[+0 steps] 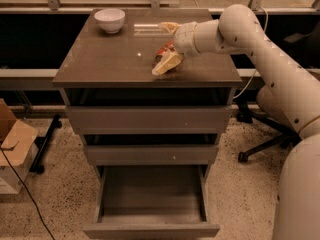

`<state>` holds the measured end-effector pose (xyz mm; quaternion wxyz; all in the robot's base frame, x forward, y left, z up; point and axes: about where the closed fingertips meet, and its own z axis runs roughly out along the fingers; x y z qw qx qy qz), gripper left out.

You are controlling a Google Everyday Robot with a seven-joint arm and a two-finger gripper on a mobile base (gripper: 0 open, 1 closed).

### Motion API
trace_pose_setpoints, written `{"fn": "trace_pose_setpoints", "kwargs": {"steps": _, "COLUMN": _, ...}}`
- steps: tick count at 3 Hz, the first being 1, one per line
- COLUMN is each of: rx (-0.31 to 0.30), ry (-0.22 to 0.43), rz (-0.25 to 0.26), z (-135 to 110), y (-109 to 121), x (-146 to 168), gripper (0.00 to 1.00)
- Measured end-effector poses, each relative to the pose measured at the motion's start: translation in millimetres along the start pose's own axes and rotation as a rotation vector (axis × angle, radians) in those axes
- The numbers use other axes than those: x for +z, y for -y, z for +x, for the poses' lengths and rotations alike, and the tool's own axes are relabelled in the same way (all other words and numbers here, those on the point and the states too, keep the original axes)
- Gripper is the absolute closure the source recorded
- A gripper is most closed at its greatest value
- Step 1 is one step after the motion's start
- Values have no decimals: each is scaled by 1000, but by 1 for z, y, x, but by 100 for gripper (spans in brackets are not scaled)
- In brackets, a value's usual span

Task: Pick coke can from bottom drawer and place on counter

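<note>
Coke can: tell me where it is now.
Camera view: the coke can is at the gripper, on or just over the counter, right of centre, well right of the white bowl.

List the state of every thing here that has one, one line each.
Bottom drawer: pulled open, nothing in it.
Middle drawer: shut.
Top drawer: shut.
Hand: over the right half of the counter.
Coke can: out of the drawer, within the hand, at the counter.
White bowl: upright, counter's back left corner.
</note>
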<state>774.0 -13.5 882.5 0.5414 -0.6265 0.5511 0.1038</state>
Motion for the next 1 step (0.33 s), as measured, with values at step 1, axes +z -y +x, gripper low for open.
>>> {"fn": "trace_pose_setpoints", "kwargs": {"steps": 1, "rx": 0, "ry": 0, "rz": 0, "z": 0, "y": 0, "x": 0, "gripper": 0}}
